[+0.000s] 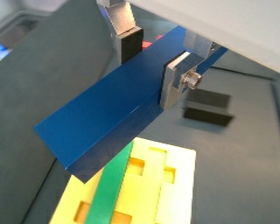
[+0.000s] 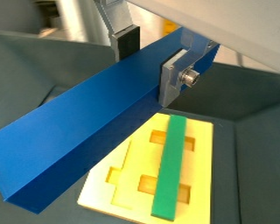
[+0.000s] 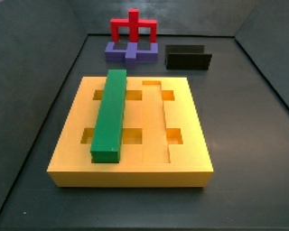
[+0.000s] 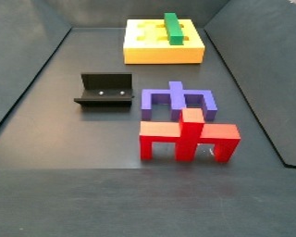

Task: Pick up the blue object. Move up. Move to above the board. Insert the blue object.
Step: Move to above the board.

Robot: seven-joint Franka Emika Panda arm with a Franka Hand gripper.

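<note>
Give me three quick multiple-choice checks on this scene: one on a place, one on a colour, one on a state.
1. The black L-shaped fixture stands:
A. on the large yellow grooved board
B. on the floor, apart from the board
C. inside a cut-out

2. The long bar lying in a board groove is:
A. green
B. red
C. white

3. The gripper, above the board, is:
A. open and empty
B. holding a red peg
C. shut on the long flat dark blue bar

Key: B, bare floor shows between them; A, plainly green in both side views; C, both fingers clamp it in both wrist views.

Green bar (image 3: pixel 108 113), fixture (image 4: pixel 104 90), purple base (image 4: pixel 178 96)
</note>
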